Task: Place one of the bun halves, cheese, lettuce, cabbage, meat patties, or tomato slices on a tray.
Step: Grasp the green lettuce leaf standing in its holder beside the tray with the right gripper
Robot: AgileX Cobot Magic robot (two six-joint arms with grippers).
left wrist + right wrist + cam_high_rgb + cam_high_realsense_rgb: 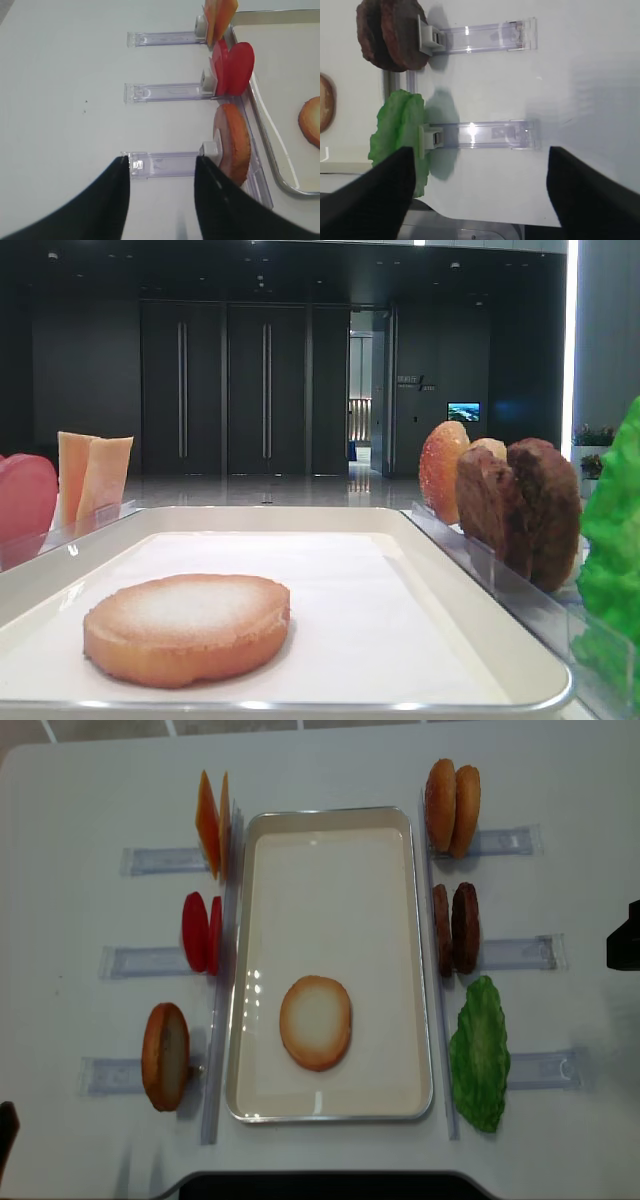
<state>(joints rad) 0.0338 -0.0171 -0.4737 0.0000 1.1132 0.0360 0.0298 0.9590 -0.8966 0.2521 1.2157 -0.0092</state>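
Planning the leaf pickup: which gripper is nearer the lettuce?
Right. The right gripper hangs open just outside the lettuce, beside its holder; the left gripper is across the tray, by the bun half.

Bright, even overhead light — soft shadows, glare on tray (pixel 425 970).

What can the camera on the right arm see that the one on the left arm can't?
Only the right wrist view shows the green lettuce and the brown patties, each standing in a clear holder, with the right claw open.

Only the left wrist view shows the cheese, the red tomato slices, a standing bun half, the tray and the left claw, also open.

Both show the white table and dark claw fingers at the bottom edge.
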